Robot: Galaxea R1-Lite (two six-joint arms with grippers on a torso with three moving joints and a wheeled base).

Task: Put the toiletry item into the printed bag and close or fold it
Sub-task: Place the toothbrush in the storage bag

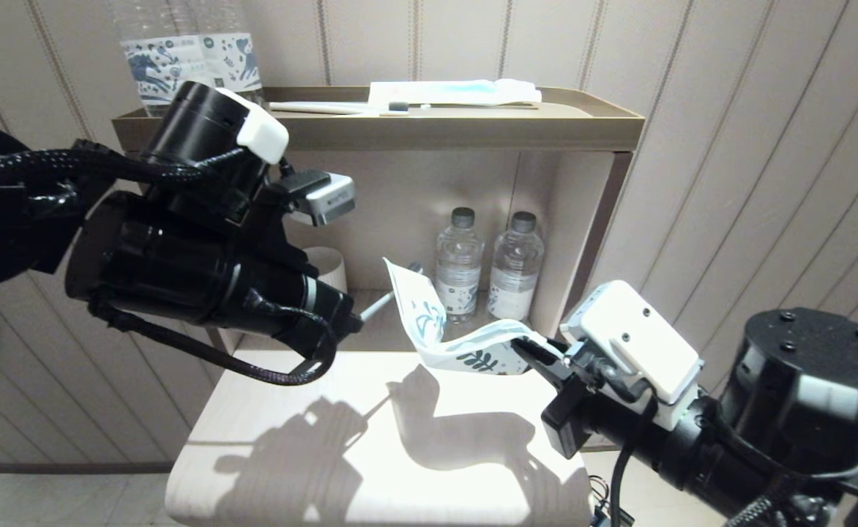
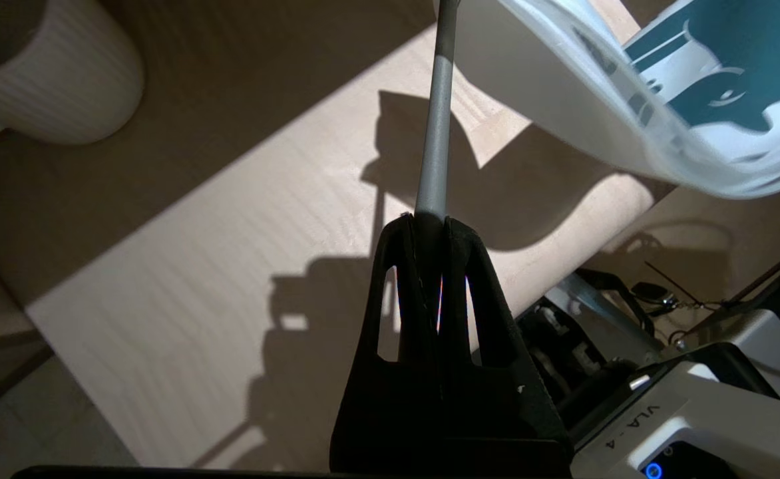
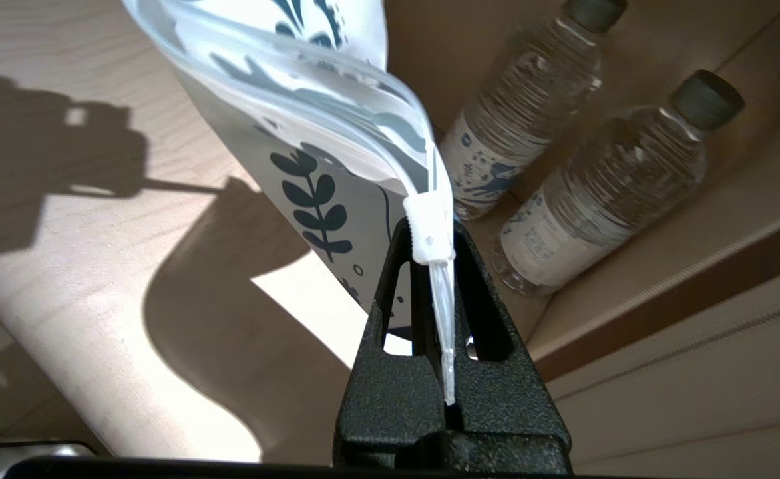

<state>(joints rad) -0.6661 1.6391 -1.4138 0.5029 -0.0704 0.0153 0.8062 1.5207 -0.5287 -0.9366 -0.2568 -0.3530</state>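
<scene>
Head view: right gripper (image 1: 528, 350) pinches the printed bag (image 1: 429, 322) aloft by its seal end — left gripper (image 2: 428, 223), clamped on the toothbrush (image 2: 435, 126), aims it bagward.

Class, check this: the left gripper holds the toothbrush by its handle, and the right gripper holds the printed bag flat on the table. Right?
Not quite. The right gripper pinches the printed bag by its seal edge, but the head view shows the bag hanging in the air above the table. The left gripper does hold the toothbrush by its handle.
</scene>
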